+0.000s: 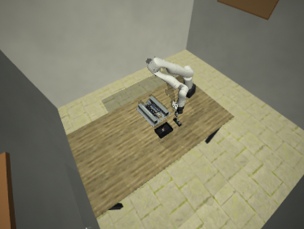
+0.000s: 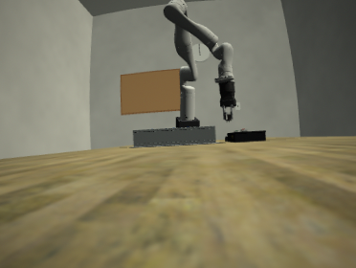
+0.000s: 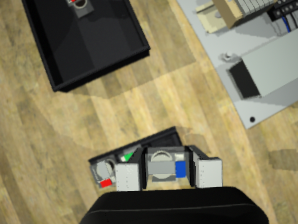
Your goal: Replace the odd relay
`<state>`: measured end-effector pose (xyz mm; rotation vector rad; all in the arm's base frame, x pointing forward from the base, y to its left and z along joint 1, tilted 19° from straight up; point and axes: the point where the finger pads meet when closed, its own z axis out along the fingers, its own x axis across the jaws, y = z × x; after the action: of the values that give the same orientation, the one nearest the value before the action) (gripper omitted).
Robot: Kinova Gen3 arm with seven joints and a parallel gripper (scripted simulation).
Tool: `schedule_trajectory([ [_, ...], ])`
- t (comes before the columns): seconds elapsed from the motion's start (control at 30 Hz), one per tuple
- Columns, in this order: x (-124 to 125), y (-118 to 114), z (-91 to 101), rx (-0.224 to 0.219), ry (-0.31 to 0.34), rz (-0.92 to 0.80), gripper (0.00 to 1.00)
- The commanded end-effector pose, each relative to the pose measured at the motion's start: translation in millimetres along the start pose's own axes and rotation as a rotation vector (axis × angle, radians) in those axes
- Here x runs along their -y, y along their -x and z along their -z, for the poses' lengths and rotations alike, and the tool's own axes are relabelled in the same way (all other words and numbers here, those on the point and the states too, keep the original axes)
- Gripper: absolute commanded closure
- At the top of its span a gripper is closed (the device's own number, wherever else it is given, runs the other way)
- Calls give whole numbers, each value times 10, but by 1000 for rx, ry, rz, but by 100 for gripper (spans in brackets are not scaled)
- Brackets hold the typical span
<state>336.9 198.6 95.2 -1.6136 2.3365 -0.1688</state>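
My gripper [image 1: 176, 114] [image 2: 228, 118] [image 3: 166, 160] is shut on a grey relay with a blue button [image 3: 180, 169], held above the black spare holder [image 3: 169, 135] [image 1: 175, 118]. In the wrist view the blue button is on the relay's right. The holder sits turned below; a relay with a red button [image 3: 105, 183] is at its left end, and a green button [image 3: 128, 156] shows beside it, partly hidden by the left finger. A relay [image 3: 83, 7] with a red button lies in the black tray [image 3: 102, 73] [image 1: 165, 135] [image 2: 249, 137]. The row's buttons are too small to read.
The grey panel [image 3: 216, 50] with its relay row [image 1: 154, 110] stands left of the gripper in the top view and at upper right in the wrist view. Raised grey ducts [image 3: 275, 65] [image 1: 146, 115] flank the row. The tray's walls stand between panel and table front.
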Motion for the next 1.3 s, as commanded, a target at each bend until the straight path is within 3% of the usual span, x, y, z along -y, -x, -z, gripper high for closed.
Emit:
schedule_trajectory([
  [0.0,-3,18,8,2,-3,-28,100],
  [0.67,-5,23,10,3,-3,-304,100],
  [1.27,-5,25,10,4,-3,-379,100],
])
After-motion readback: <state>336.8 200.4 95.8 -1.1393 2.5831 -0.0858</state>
